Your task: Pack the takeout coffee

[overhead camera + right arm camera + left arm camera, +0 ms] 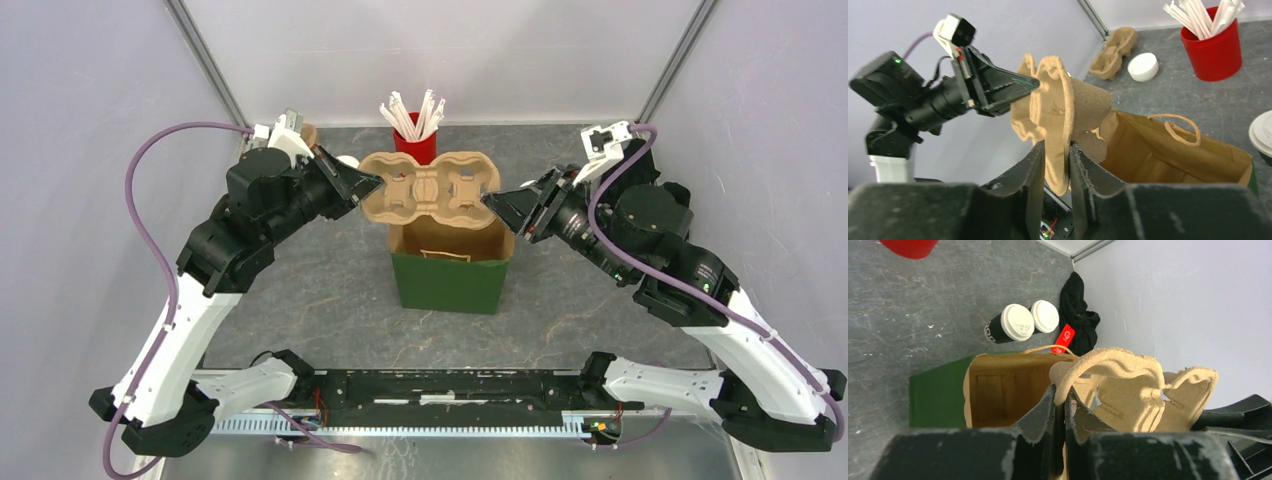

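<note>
A brown pulp cup carrier (430, 188) hangs level above the open green paper bag (450, 265). My left gripper (375, 183) is shut on the carrier's left rim (1073, 377). My right gripper (492, 203) is at the opposite rim (1055, 160), which lies between the open fingers with a little slack. The takeout coffee, two black cups with white lids (1017, 322) (1044, 316), stands on the table past the bag in the left wrist view. One lid (1263, 131) shows at the right wrist view's edge. In the top view the cups are mostly hidden.
A red holder with white straws (416, 140) stands behind the bag. A second pulp carrier (1113, 52) and a stack of white lids (1143, 66) lie at the back left. A black cloth with a red tag (1078, 315) lies by the right wall.
</note>
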